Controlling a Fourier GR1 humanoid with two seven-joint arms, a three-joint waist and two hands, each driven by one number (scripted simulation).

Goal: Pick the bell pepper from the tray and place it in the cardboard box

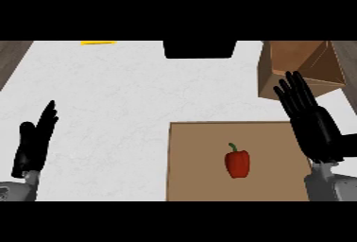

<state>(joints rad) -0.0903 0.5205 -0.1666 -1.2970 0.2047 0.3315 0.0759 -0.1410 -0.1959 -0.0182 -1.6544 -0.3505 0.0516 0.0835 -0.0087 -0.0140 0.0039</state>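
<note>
**Pepper untouched on the tray, both hands open**

At the tabletop's (118, 94) left edge the left hand (35, 142) rests edge-on, fingers straight and upward, holding nothing. A yellow strip (97, 43) lies along the far edge, left of a black block (200, 49) at the far edge's middle.

The brown tray (202, 160) sits against the near edge, right of centre. The red bell pepper (237, 162) lies on it, near the tray's middle, its green stem pointing toward the far edge. It is probably light and hollow, with a smooth, waxy skin that could slide between fingers; the walls give a little, so hard squeezing may bruise it. The best hold looks to be across the broad body, thumb opposite fingers, not on the thin stem.

The right hand (310, 123) hangs over the tray's right edge, fingers spread and straight, holding nothing, apart from the pepper. Beyond it, at the far right corner, stands the cardboard box (300, 66); nothing lies between tray and box.
</note>
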